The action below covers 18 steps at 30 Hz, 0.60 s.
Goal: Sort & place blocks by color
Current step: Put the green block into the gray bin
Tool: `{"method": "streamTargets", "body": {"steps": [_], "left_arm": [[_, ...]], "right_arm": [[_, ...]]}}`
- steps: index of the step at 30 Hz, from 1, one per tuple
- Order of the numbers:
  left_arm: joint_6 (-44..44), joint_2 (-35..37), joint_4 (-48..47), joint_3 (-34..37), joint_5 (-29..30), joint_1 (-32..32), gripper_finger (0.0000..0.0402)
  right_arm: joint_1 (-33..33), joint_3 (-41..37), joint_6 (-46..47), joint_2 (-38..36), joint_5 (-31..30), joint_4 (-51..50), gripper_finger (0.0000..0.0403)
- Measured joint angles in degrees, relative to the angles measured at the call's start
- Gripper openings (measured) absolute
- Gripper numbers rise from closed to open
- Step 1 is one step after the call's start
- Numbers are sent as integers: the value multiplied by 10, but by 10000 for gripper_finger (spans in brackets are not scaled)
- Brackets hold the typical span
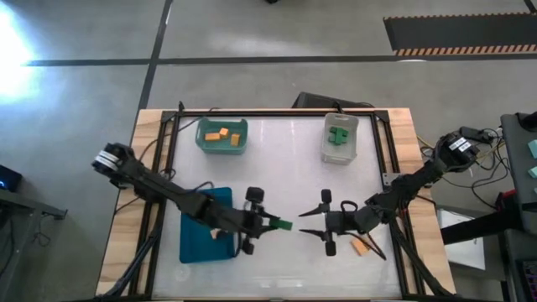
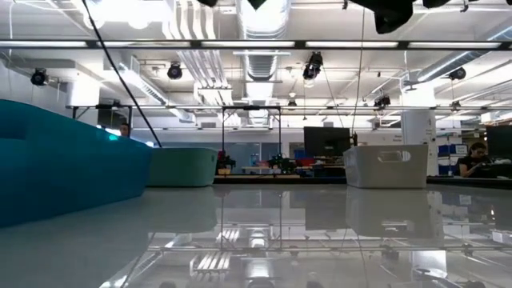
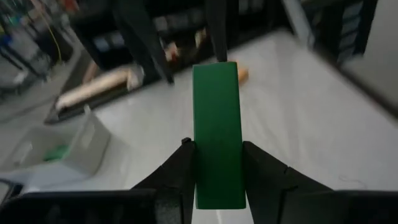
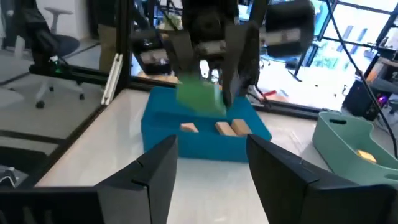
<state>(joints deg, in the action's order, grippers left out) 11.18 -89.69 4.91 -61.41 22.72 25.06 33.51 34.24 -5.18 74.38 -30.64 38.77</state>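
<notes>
While clamped in left gripper, green block protrudes forward.

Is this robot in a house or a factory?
Probably a robotics lab or workshop: bare ceiling ducts and lamps overhead, a concrete floor with tape lines, and monitors on benches behind the table.
</notes>
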Motion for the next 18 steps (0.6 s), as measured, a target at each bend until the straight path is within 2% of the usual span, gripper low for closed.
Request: {"method": "streamTargets", "body": {"steps": [4, 9, 15, 18], "left_arm": [[16, 35, 101, 50, -1, 1, 85], [40, 36, 207, 84, -1, 1, 85], [45, 34, 219, 82, 3, 0, 85], [45, 34, 233, 82, 12, 0, 85]], "right_arm": [[-3, 0, -22, 23, -11, 43, 197], [-9, 0, -100, 83, -11, 202, 206], [-24, 0, -167, 151, -9, 405, 207], [-33, 2, -180, 177, 5, 457, 207]]}}
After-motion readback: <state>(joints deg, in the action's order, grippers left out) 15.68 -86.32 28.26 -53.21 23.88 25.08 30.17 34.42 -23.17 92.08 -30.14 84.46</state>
